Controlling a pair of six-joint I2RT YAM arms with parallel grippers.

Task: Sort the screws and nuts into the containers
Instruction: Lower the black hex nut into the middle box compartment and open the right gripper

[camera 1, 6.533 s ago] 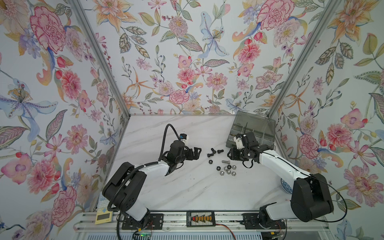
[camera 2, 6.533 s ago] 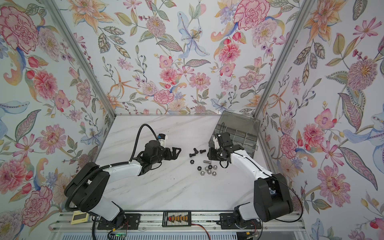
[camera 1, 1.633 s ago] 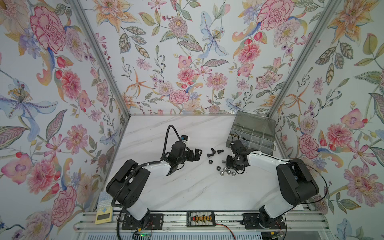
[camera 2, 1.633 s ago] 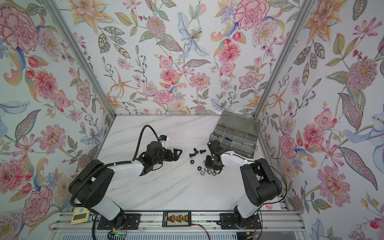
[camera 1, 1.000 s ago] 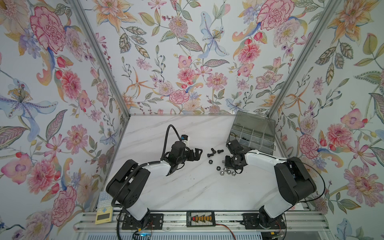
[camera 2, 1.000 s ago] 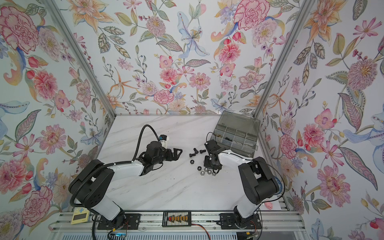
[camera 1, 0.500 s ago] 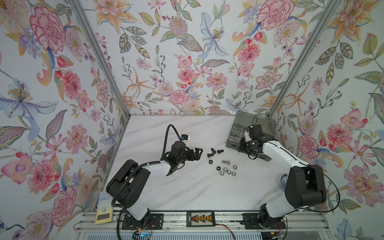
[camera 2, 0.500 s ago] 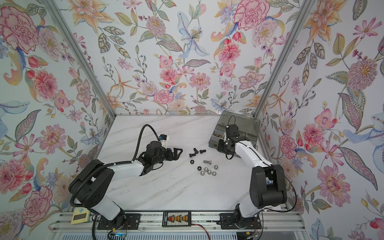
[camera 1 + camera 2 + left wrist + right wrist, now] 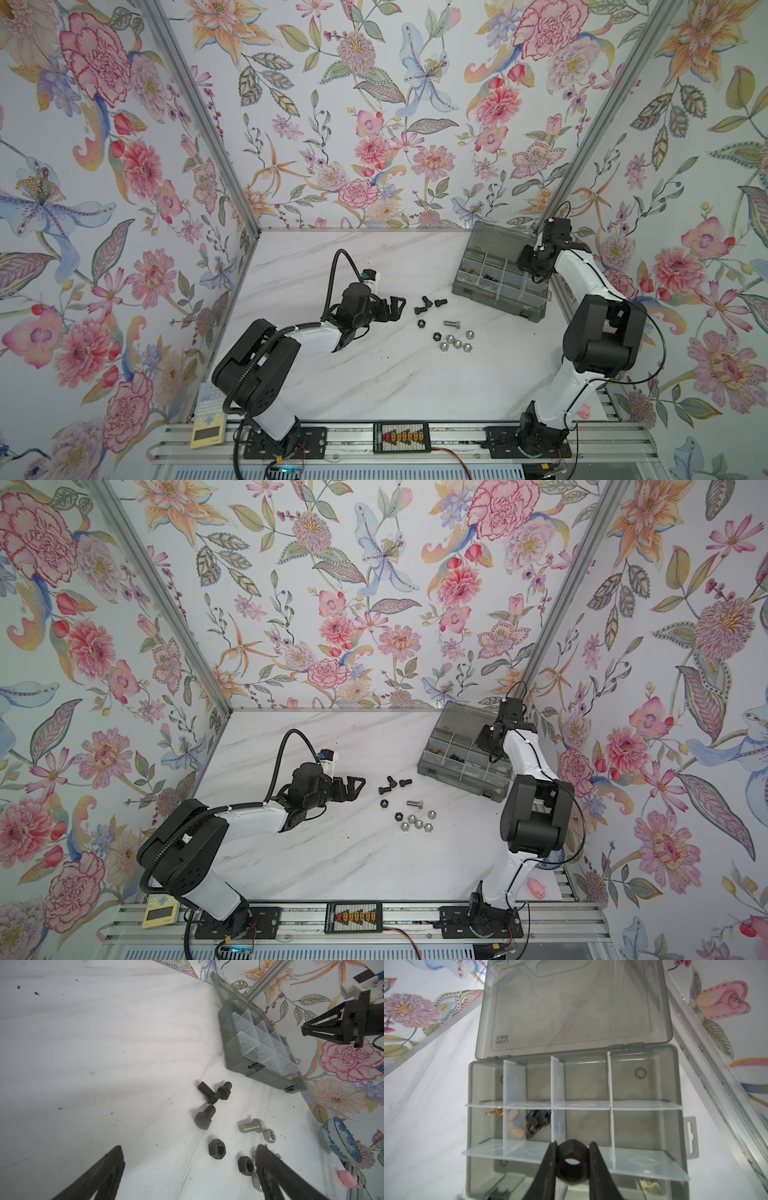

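Note:
My right gripper (image 9: 573,1144) is shut on a black nut (image 9: 572,1162) and hangs above the open smoky-grey organiser box (image 9: 470,1126), over its near row of compartments. One compartment holds black pieces (image 9: 536,1124). In both top views this gripper (image 9: 528,264) (image 9: 485,738) is over the box's right half (image 9: 494,301). My left gripper (image 9: 189,1149) (image 9: 397,305) stands open and empty, low over the table beside the loose pile: black screws (image 9: 207,1093) (image 9: 428,305), a silver screw (image 9: 250,1126), two black nuts (image 9: 217,1148) and silver nuts (image 9: 457,343).
The box lid (image 9: 571,1001) lies open against the back right corner. A blue-and-white bowl (image 9: 340,1140) and a small pink object (image 9: 537,888) sit by the right edge. A yellow timer (image 9: 208,415) rests at the front left rail.
My right gripper has left the nut pile with a black nut in it and moved back and right to above the box. The left arm has stayed still.

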